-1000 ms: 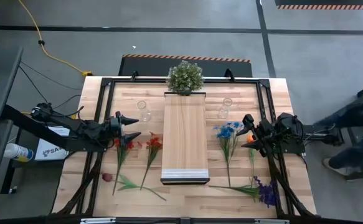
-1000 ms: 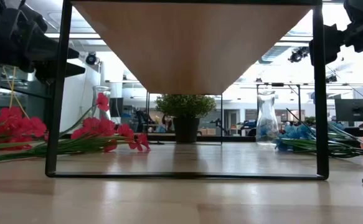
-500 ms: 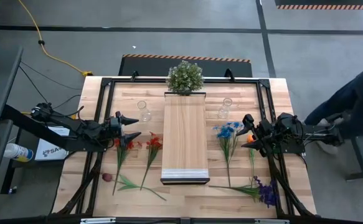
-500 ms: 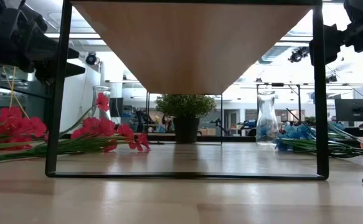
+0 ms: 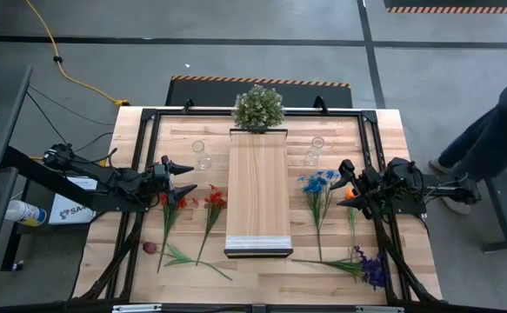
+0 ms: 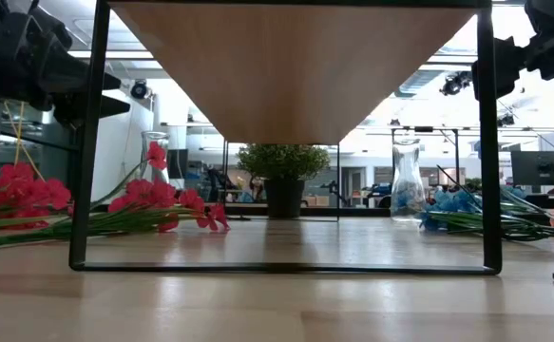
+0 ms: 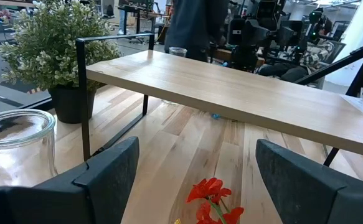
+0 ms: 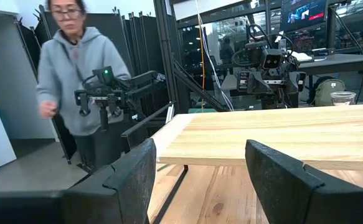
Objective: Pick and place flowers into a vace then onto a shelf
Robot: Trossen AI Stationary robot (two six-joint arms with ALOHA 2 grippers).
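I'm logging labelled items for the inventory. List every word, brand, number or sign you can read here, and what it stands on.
"SA": dark letters, cut off by the left arm, on the white box at the table's left edge.
Monitor behind the table: lit graphics, too blurred to read.
Nothing else is legible.

the shelf stands mid-table, flowers lying on both sides, potted plant behind it.

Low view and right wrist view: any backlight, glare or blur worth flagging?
Low view: bright windows behind leave the left end effector a dark silhouette and the shelf underside shaded. Right wrist view: the person beyond the table is motion-blurred; the shelf is sharp.
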